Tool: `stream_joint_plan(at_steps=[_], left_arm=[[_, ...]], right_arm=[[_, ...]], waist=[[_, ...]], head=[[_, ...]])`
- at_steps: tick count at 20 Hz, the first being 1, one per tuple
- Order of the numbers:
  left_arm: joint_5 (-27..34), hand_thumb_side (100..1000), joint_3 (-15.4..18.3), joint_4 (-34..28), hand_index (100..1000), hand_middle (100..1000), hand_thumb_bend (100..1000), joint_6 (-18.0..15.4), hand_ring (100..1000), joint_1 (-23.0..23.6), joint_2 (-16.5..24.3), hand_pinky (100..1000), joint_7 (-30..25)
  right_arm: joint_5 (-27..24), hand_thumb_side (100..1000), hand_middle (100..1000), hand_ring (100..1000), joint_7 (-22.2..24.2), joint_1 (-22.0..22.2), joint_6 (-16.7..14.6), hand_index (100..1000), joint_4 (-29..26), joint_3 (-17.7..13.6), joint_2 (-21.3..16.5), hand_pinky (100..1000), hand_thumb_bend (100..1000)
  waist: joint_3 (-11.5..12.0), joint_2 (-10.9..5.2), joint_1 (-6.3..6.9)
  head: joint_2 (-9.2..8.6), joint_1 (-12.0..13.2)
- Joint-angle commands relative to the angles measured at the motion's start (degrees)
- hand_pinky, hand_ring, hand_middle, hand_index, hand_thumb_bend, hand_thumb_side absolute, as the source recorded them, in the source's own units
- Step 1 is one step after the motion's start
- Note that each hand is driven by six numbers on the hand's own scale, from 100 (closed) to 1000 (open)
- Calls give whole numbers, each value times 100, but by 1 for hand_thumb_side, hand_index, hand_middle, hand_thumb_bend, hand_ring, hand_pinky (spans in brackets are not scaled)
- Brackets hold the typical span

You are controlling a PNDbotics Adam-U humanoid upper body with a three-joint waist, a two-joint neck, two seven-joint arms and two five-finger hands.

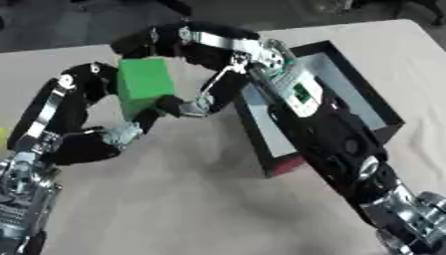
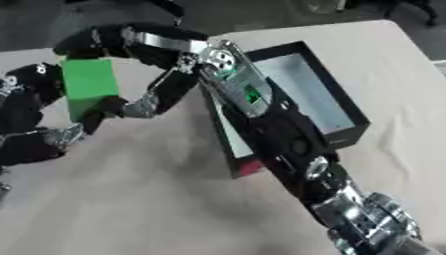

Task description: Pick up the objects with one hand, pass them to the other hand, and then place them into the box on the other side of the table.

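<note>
A green block [image 1: 144,85] hangs above the beige table [image 1: 191,199], held between both hands. My left hand [image 1: 94,82] comes up from the lower left and curls round the block's left side and bottom. My right hand [image 1: 178,44] reaches in from the lower right, its fingers hooked over the block's top and its thumb [image 1: 187,105] against the lower right corner. The black box [image 1: 375,94] with a pale inside stands on the right, and my right forearm crosses over its near left part.
A reddish patch [image 1: 283,167] shows on the box's near corner. Something yellow [image 1: 3,137] peeks in at the left edge. The table's far edge runs along the top, with dark floor beyond it.
</note>
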Motion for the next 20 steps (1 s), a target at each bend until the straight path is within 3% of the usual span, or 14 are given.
stream_joint_plan(at_steps=[1,2,6,7,20], left_arm=[[67,100,-34,-156,607,490,100,-97,513,-90,-8,724,-65],[79,100,-34,-159,617,496,100,-115,522,-92,-7,731,-76],[32,100,-41,-152,661,532,328,-158,546,-97,2,754,-137],[5,135,-41,-144,682,547,374,-155,556,-96,5,758,-145],[-180,333,-41,-92,818,619,558,-87,619,-74,48,799,-232]], right_arm=[[-70,100,453,1000,-65,-109,33,796,-111,-63,-104,931,112],[-84,100,444,1000,-86,-108,47,764,-116,-62,-106,928,111],[-138,102,425,1000,-141,-113,93,726,-134,-51,-116,923,154],[-157,110,422,1000,-155,-114,107,720,-139,-51,-117,922,164],[-338,121,416,1000,-330,-125,341,734,-191,-60,-144,921,201]], waist=[[2,-517,-71],[-2,-519,-71],[-20,-527,-69],[-24,-529,-67],[-61,-545,-56]], head=[[-40,-20],[-38,-22],[-40,-21],[-39,-21],[-49,-48]])
